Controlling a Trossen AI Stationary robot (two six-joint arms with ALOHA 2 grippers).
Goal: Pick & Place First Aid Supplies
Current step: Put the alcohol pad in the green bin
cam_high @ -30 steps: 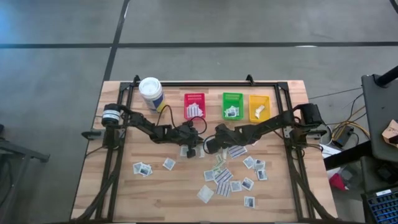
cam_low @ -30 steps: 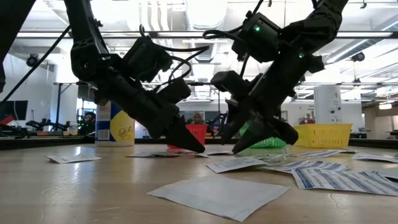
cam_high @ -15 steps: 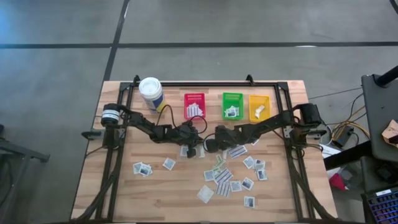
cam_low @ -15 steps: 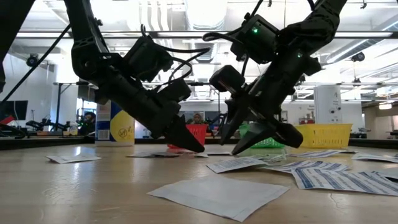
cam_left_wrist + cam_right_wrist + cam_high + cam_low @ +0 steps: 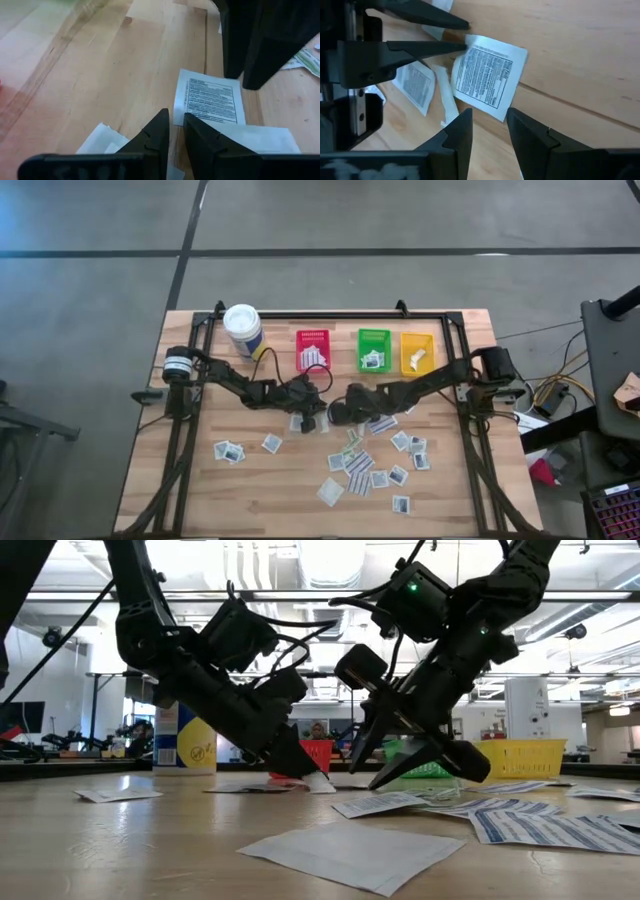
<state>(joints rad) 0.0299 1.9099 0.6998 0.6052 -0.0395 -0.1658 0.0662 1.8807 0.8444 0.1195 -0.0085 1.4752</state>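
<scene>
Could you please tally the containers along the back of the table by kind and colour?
Red bin: 1
Green bin: 1
Yellow bin: 1
White canister: 1
Total: 4

White packets (image 5: 360,462) with dark-blue stripes and prints, scattered on pale wood-grain table (image 5: 250,490). White packet (image 5: 487,76) with dense black text block. Bins: red (image 5: 313,350), green (image 5: 373,348), yellow (image 5: 417,352). White canister (image 5: 243,330), yellow label. Black arms and black frame.
</scene>
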